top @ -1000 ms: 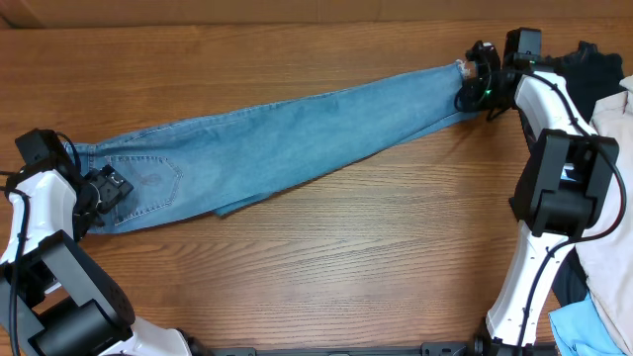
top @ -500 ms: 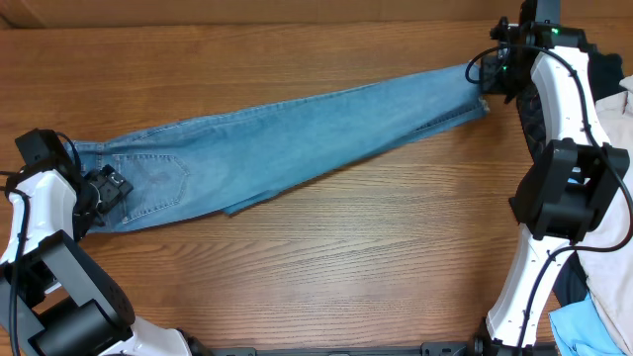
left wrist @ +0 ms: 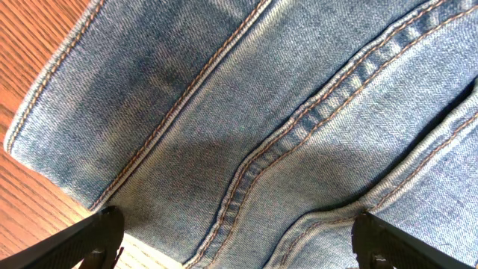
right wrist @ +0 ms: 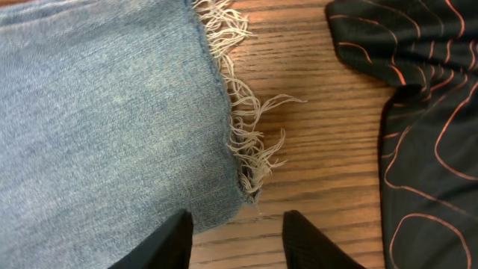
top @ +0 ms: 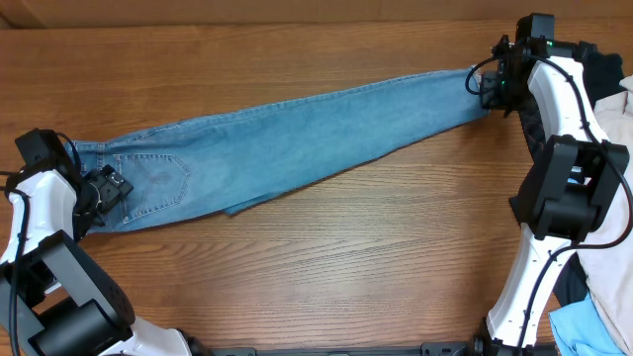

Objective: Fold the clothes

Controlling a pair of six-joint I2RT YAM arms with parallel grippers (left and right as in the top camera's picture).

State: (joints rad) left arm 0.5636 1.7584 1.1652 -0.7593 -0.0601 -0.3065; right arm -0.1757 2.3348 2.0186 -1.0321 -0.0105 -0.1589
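- Hovering low at the frayed leg end, the right gripper [right wrist: 237,250] has its two dark fingers parted to a middling gap. Only bare wood shows between them, and nothing is pinched.
- Just ahead of those fingers lies one corner of the jeans [right wrist: 104,112]. The light blue denim is flat on the table [right wrist: 321,179], and its cut hem is fringed with pale loose threads.
- Right of the hem, across a strip of wood and not touching it, lies a dark garment [right wrist: 426,112] marked with thin orange lines.
- At the other end, the left gripper [left wrist: 239,250] stands wide open, one fingertip in each lower corner of its wrist view, and holds nothing.
- Denim fills the space between and above those fingertips, crossed by double rows of tan stitching. An edge of the cloth meets the wood at the left.
- Seen from overhead, the jeans run as one long slanted band across the table, from the left gripper at the lower left to the right gripper at the upper right.
- A stitched back pocket [top: 158,178] faces up near the left end, and a small flap of denim pokes out along the lower edge near the middle.
- Beyond the right arm, at the table's right edge, lie a beige cloth [top: 618,109] and, lower down, a light blue cloth [top: 588,331].
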